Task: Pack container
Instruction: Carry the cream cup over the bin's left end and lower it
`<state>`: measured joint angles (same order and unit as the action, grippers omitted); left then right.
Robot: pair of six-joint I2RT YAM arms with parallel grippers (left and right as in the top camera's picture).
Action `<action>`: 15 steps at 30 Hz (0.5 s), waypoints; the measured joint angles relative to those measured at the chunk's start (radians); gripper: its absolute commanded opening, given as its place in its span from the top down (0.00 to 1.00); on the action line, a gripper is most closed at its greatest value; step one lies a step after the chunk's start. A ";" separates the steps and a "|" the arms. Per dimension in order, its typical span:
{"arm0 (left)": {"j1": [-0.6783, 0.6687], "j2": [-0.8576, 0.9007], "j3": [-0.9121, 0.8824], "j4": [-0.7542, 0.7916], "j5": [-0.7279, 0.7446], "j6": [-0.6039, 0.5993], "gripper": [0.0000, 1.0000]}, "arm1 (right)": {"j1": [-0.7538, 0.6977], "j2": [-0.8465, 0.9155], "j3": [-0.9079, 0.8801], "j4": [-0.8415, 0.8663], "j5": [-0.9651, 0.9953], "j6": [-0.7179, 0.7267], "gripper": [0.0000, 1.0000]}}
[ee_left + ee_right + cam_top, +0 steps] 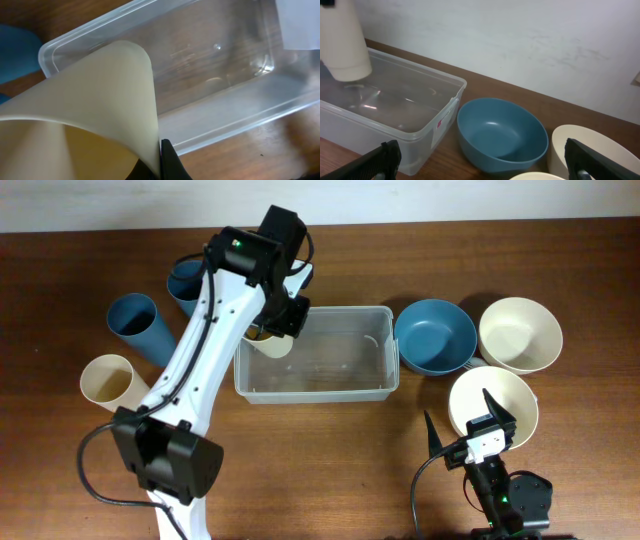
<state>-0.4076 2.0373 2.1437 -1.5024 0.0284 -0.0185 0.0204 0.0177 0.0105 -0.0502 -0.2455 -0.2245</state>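
My left gripper point(279, 321) is clamped on a cream cup point(90, 115), just above the left end of the container point(330, 362), whose long axis runs left-right mid-table. The right gripper point(465, 430) sits spread apart, farther off by a cream bowl point(492, 402). The container's end sticker point(441, 122) looks red-printed, but I can't read it.

White left arm point(195, 345) with black joints and cable; right pincer point(457, 402) black.

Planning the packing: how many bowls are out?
3: the blue bowl right of the container, the far cream bowl beside it, the near cream bowl by the right gripper.
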 measured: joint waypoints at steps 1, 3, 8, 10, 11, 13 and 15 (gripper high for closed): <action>0.000 0.006 0.000 0.000 -0.003 0.000 0.98 | 0.000 0.000 0.000 0.000 0.000 0.000 0.01; 0.000 0.017 0.000 0.000 -0.017 0.000 0.98 | 0.000 0.000 0.000 0.000 0.000 -0.001 0.01; 0.000 0.020 -0.001 0.002 -0.071 -0.001 0.99 | 0.000 0.000 0.000 0.000 0.000 0.000 0.01; 0.000 0.020 -0.001 0.013 -0.089 0.000 0.98 | 0.000 0.000 0.000 0.000 0.000 0.000 0.01; 0.000 0.020 -0.001 0.023 -0.094 0.000 0.98 | 0.000 0.000 0.000 0.000 0.000 0.000 0.01; 0.000 0.020 -0.001 0.032 -0.100 0.000 0.98 | 0.000 0.000 0.000 0.000 0.000 0.000 0.01; 0.000 0.022 -0.001 0.038 -0.104 0.000 0.99 | 0.000 0.000 0.000 0.000 0.000 0.000 0.01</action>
<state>-0.4072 2.0594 2.1429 -1.4643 -0.0753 -0.0189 0.0204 0.0177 0.0101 -0.0502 -0.2455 -0.2249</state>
